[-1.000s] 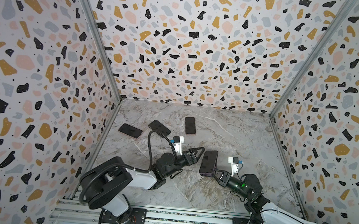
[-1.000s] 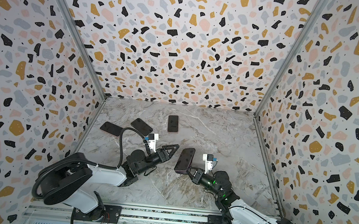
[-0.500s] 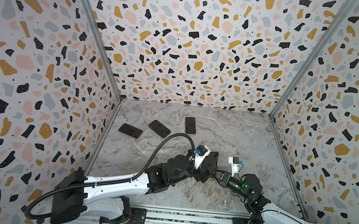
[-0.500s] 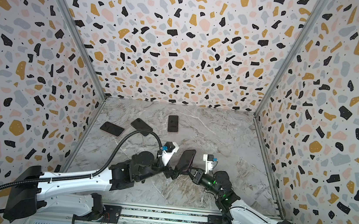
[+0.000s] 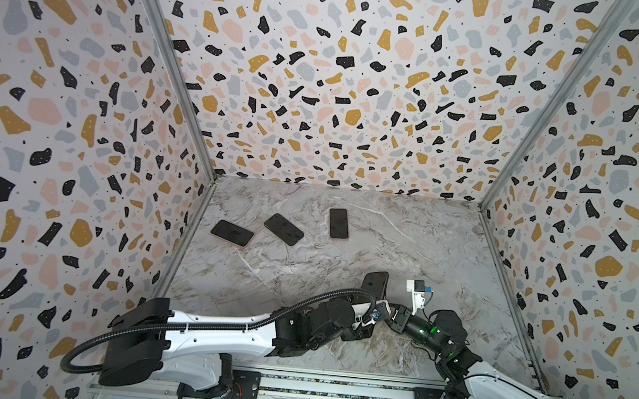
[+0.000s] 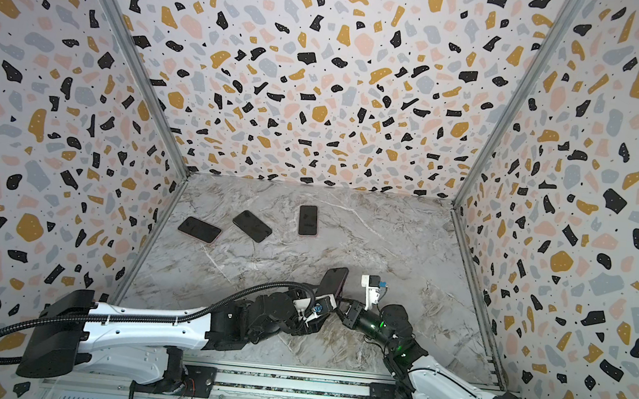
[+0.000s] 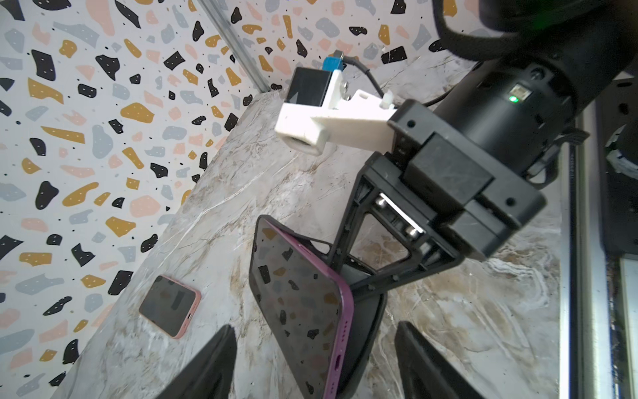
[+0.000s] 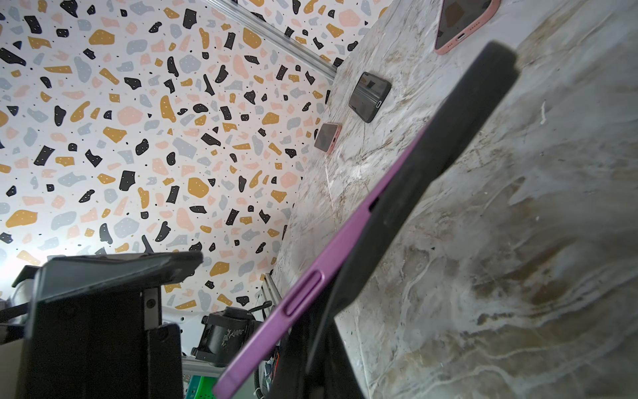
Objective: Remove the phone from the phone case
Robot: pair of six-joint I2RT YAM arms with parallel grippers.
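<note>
Left wrist view: the purple phone (image 7: 300, 304) has its near end sprung free of the black phone case (image 7: 369, 321), both held tilted over the bench (image 7: 466, 328). The right end effector (image 7: 348, 276) pinches the case's edge. The left end effector (image 7: 314, 366) straddles the phone's free end, jaws wide and not touching it. It should close on the phone's bare sides only, clear of the case lip, then pull lengthwise. In both top views the left arm (image 5: 215, 331) reaches low across the front and the right arm (image 5: 492, 384) is folded.
</note>
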